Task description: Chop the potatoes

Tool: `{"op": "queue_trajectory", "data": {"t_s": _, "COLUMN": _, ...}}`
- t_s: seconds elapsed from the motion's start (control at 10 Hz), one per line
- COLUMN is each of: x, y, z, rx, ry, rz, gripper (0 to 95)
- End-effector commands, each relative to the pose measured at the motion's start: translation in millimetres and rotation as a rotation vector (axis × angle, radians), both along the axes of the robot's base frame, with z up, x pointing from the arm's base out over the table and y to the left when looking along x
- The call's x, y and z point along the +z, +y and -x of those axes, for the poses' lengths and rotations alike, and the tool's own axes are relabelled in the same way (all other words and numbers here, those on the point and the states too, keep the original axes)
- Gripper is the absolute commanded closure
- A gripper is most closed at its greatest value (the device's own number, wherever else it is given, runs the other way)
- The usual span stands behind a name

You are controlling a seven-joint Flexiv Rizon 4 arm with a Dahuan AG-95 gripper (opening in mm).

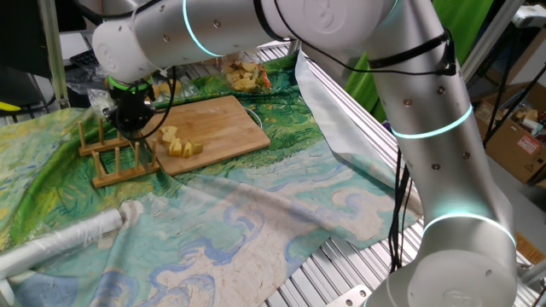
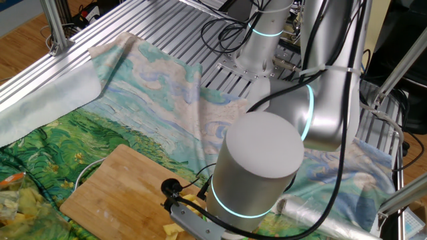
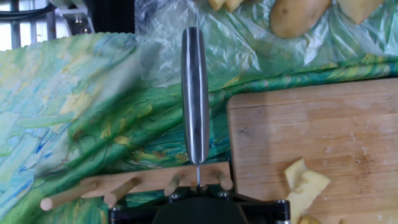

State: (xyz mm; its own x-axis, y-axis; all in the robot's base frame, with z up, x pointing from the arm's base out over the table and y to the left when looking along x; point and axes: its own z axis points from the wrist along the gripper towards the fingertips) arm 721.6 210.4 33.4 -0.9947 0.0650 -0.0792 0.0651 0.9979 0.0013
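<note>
Several pale-yellow potato chunks (image 1: pixel 181 143) lie on the left end of the wooden board (image 1: pixel 223 121). In the hand view they show at the lower right (image 3: pixel 303 186), on the board (image 3: pixel 323 130). My gripper (image 1: pixel 130 119) hangs left of the chunks, above the wooden peg rack (image 1: pixel 119 160). It is shut on a knife (image 3: pixel 194 93), whose steel handle points away from the hand, over the cloth beside the board. The gripper (image 3: pixel 198 190) shows only as a dark body at the bottom edge. In the other fixed view the arm hides it.
A clear plastic sheet with whole potatoes (image 3: pixel 297 15) and peel scraps (image 1: pixel 246 75) lies beyond the board. The rack's pegs (image 3: pixel 124 188) stand on either side of the blade. A painted cloth (image 1: pixel 256 222) covers the table, with a rolled white sheet (image 1: pixel 68 239) at the front left.
</note>
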Motion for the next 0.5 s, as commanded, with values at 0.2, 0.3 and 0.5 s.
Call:
{"op": "queue_trajectory", "data": {"t_s": 0.2, "x": -0.2, "y": 0.6, "z": -0.5, "rx": -0.017, "ry": 0.021, "rz": 0.007, "gripper": 76.0}}
{"op": "queue_trajectory", "data": {"t_s": 0.3, "x": -0.3, "y": 0.8, "z": -0.2, "rx": -0.023, "ry": 0.025, "rz": 0.014, "gripper": 57.0}}
{"op": "queue_trajectory", "data": {"t_s": 0.5, "x": 1.5, "y": 0.7, "z": 0.6, "rx": -0.022, "ry": 0.030, "rz": 0.016, "gripper": 57.0}}
